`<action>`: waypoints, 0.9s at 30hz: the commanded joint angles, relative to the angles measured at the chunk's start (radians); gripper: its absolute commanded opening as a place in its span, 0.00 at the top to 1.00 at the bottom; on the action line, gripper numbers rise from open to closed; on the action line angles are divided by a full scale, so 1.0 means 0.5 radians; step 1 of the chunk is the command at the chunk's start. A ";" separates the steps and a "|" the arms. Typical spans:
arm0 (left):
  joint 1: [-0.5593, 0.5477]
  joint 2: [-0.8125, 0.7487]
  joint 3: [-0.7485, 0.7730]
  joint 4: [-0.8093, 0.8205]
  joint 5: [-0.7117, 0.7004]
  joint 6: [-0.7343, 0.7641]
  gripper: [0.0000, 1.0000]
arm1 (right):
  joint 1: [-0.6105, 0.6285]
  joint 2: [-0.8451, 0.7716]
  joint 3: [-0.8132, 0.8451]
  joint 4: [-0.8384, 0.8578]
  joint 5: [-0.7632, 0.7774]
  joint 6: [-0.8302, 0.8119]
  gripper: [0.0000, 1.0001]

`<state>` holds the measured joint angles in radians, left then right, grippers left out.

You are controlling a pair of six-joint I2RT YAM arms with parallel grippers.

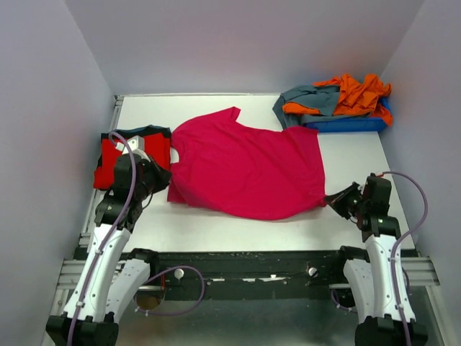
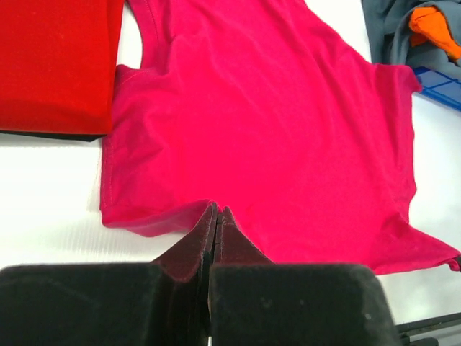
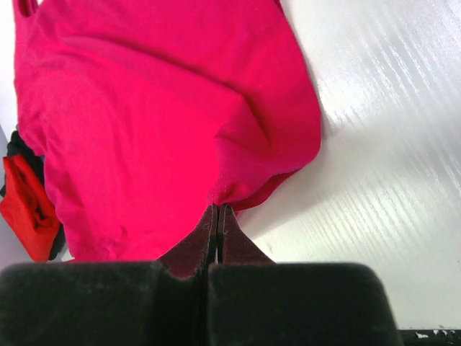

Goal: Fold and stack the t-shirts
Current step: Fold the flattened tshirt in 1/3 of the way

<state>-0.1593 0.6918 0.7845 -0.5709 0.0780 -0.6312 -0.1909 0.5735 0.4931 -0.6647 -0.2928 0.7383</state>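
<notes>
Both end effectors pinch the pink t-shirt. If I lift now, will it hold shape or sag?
Likely sags: the pink t-shirt lies wrinkled and puckers where the right end effector pinches it. Probably light, thin cloth, folding easily at the left end effector. Its unheld middle may drag across the table.

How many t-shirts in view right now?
5: magenta tee spread mid-table; red tee folded on a dark tee at left; orange tee and grey-teal tee heaped on the blue tray, back right. The heap may hide more.

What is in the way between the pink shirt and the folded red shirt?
Nothing I can see. The pink shirt lies right beside the folded red shirt, with only a sliver of bare table between them.
</notes>
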 commanded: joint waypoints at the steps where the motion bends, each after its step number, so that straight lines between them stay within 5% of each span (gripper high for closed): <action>1: -0.007 0.184 0.063 0.197 -0.021 0.004 1.00 | -0.011 0.230 0.008 0.228 0.003 -0.047 0.99; 27: -0.004 1.402 0.971 0.412 -0.444 0.044 1.00 | -0.008 1.675 0.741 0.823 -0.111 0.140 0.99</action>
<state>-0.1596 1.3338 1.2003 -0.3950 -0.0792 -0.6277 -0.1909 1.3373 0.8055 -0.3099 -0.3122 0.8062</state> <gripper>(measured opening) 0.009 0.012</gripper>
